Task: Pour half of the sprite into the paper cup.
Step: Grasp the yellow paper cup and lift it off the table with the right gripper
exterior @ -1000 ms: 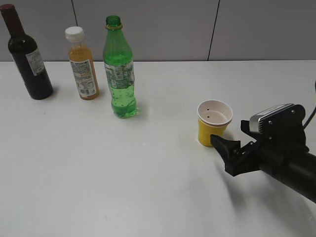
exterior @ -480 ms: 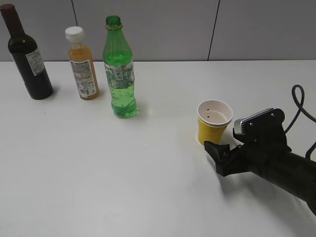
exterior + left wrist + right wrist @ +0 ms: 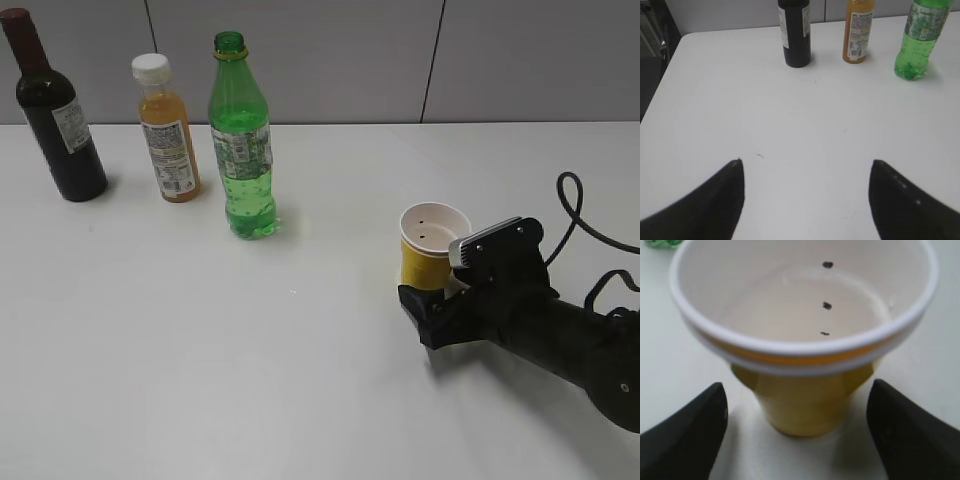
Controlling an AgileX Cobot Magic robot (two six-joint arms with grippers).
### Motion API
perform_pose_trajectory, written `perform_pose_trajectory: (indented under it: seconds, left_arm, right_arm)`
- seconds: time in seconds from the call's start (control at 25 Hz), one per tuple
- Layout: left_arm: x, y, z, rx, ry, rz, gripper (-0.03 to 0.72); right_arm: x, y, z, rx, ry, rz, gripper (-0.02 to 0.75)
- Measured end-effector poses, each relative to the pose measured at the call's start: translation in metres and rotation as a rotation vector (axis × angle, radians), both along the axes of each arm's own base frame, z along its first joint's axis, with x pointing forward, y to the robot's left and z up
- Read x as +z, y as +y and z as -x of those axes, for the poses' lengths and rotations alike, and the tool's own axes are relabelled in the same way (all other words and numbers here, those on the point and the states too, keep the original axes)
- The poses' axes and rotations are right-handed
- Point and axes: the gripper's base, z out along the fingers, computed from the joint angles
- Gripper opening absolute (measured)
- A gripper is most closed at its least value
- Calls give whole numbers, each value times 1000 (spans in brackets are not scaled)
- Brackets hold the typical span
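The sprite [image 3: 241,150], a tall green bottle with a green cap, stands upright at the back left of the white table; it also shows in the left wrist view [image 3: 917,40]. The paper cup [image 3: 428,240], yellow outside and white inside, stands upright right of centre. My right gripper [image 3: 432,298] is open, low at the table, with its fingers to either side of the cup's base and apart from it. In the right wrist view the cup [image 3: 805,340] fills the frame between the open fingers [image 3: 796,390]. My left gripper [image 3: 806,162] is open and empty over bare table.
A dark wine bottle [image 3: 60,120] and an orange juice bottle [image 3: 168,140] with a white cap stand left of the sprite, also in the left wrist view [image 3: 794,30] [image 3: 859,30]. A black cable [image 3: 575,200] loops behind the right arm.
My right gripper has moved left and lower toward the cup; its fingers now flank the cup's base. Cup and bottles have not moved.
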Motion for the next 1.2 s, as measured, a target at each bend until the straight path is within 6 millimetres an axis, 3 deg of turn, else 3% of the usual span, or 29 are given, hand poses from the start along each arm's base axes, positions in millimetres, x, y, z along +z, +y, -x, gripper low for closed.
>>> perform_pose_trajectory:
  seconds: [0.64,1.2]
  left_arm:
    - [0,0,0,0,0,0,589]
    - [0,0,0,0,0,0,589]
  right_arm:
    - [-14,10,-21,18,-24,-19,647]
    - [-19,11,-22,18,-51,-41,592]
